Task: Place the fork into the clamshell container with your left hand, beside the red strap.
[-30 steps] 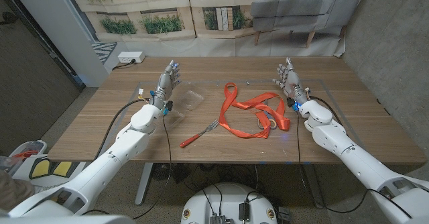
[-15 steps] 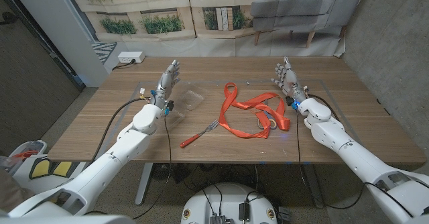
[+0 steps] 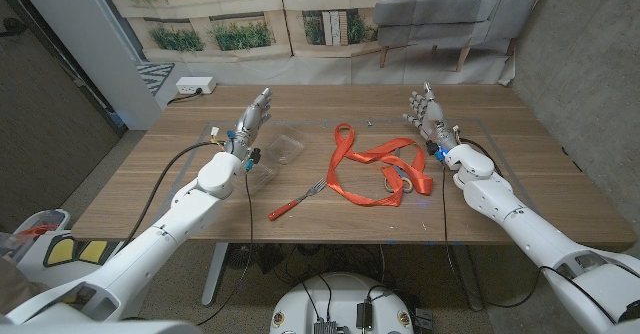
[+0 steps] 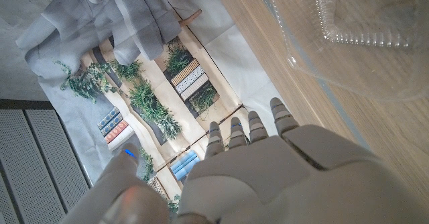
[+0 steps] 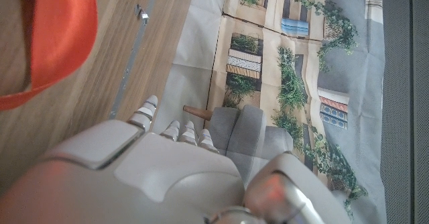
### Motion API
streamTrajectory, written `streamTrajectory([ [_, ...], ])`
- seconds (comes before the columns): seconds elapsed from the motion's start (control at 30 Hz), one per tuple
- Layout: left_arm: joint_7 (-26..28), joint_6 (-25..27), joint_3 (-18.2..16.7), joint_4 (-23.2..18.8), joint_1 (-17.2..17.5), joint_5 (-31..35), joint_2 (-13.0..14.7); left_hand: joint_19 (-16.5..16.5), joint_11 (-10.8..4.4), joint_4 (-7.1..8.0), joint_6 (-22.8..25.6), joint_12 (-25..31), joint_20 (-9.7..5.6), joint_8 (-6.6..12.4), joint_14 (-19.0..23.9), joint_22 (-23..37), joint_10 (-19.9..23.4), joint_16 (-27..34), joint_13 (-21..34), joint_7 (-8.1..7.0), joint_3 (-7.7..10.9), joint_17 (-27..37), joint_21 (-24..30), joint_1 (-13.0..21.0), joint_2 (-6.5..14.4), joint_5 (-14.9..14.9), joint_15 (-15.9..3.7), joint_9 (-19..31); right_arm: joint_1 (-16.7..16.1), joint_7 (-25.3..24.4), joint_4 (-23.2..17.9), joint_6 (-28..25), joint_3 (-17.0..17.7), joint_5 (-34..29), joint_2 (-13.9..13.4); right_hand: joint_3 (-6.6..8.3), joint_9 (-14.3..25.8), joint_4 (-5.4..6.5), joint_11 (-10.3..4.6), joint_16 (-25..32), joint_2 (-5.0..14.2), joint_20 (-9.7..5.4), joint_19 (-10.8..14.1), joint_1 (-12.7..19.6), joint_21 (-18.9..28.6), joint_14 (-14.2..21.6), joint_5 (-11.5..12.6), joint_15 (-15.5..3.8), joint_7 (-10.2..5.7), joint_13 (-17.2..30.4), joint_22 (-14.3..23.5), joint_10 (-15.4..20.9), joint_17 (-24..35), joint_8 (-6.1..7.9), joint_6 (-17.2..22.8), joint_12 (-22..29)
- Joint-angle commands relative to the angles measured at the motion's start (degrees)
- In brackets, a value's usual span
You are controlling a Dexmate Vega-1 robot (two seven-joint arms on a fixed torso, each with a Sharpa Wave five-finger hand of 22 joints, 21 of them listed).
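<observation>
Left hand (image 3: 255, 113) in the head view stands raised beside the clear clamshell container (image 3: 287, 146), fingers apart and holding nothing, apparently staged ahead of the pick; right hand (image 3: 427, 112) likewise held level, fingers spread, empty, well apart from the work; red-handled fork (image 3: 297, 200) lies on the wooden table (image 3: 150, 189), near the front edge, just beside the red strap (image 3: 377, 170), not yet in the container, so the task looks barely begun. Left wrist view: the left hand's palm side and the container's ribbed transparent wall (image 4: 348, 29), detail too small in the head view. Right wrist view: the right hand's palm side and a strap loop (image 5: 57, 33) on the table.
</observation>
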Motion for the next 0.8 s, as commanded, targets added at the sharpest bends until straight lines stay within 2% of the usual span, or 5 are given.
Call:
streamTrajectory([
  [0.03, 4.4, 7.78, 0.41, -7.32, 1.82, 4.58, 3.14, -0.28, 0.23, -0.65, -0.65, -0.06, -0.26, -0.42, -0.71, 0.14, -0.36, 0.06, 0.23, -0.24, 0.2, 0.02, 0.17, 0.7, 0.01, 0.01, -0.08, 0.12, -2.37, -0.53, -3.51, -0.77, 0.91, -0.05, -2.74, 0.17, 0.09, -0.28, -0.1, 0.04, 0.22, 0.15, 0.21, 0.17, 0.02, -0.23, -0.01, -0.3, -0.08, 0.07, 0.31, -0.05, 0.08, 0.32, 0.05, 0.09],
  [0.13, 5.35, 9.95, 0.61, -8.77, 2.04, 5.69, 3.71, -0.3, 0.41, -0.93, -0.71, -0.01, -1.42, -0.48, -0.87, 0.13, -0.22, 0.06, 0.24, -0.19, 0.3, 0.01, 0.18, 0.99, 0.18, -0.02, -0.22, 0.13, -2.53, -2.42, -5.24, -2.14, 0.38, -2.18, -4.19, 0.17, 0.09, -0.32, 0.08, 0.03, 0.21, 0.16, 0.23, 0.22, 0.02, -0.21, -0.02, -0.29, -0.08, 0.07, 0.3, 0.0, 0.08, 0.34, 0.11, 0.09],
  [0.23, 5.18, 10.05, 0.73, -8.84, 1.98, 6.02, 3.85, -0.36, 0.27, -1.08, -0.77, 0.0, -1.71, -0.51, -1.09, 0.12, -0.17, 0.0, 0.24, -0.12, 0.34, 0.0, 0.17, 1.13, 0.24, -0.03, -0.5, 0.13, -2.39, -2.09, -5.1, -2.07, 0.36, -2.04, -4.15, 0.16, 0.09, -0.35, 0.1, 0.02, 0.19, 0.2, 0.21, 0.26, 0.01, -0.21, -0.02, -0.33, -0.09, 0.07, 0.3, 0.03, 0.08, 0.34, 0.12, 0.1],
  [0.6, 9.85, 20.19, 2.07, -15.2, 2.27, 13.17, 6.46, -0.37, 0.38, -1.58, -0.76, 0.31, -1.91, -0.53, -1.34, 0.1, 0.67, 0.04, 0.27, 0.01, 0.44, -0.02, 0.19, 1.57, 0.38, -0.08, -0.39, 0.14, -2.11, -2.74, -5.25, -2.02, 0.21, -2.64, -4.12, 0.08, 0.08, -0.5, 0.11, -0.02, 0.1, 0.2, 0.23, 0.39, 0.0, -0.21, -0.08, -0.45, -0.13, 0.08, 0.3, 0.16, 0.07, 0.37, 0.23, 0.09],
  [0.8, 10.39, 22.16, 2.3, -17.01, 2.72, 15.09, 7.42, -0.27, 0.27, -1.79, -0.68, 0.49, -1.9, -0.52, -1.27, 0.1, 1.15, 0.12, 0.29, 0.07, 0.4, -0.01, 0.24, 1.67, 0.35, -0.12, -0.37, 0.14, -3.24, -3.42, -6.5, -2.17, 0.74, -2.19, -4.53, 0.06, 0.08, -0.57, 0.13, -0.02, 0.09, 0.2, 0.27, 0.48, 0.01, -0.17, -0.1, -0.56, -0.11, 0.08, 0.3, 0.21, 0.06, 0.38, 0.26, 0.09],
])
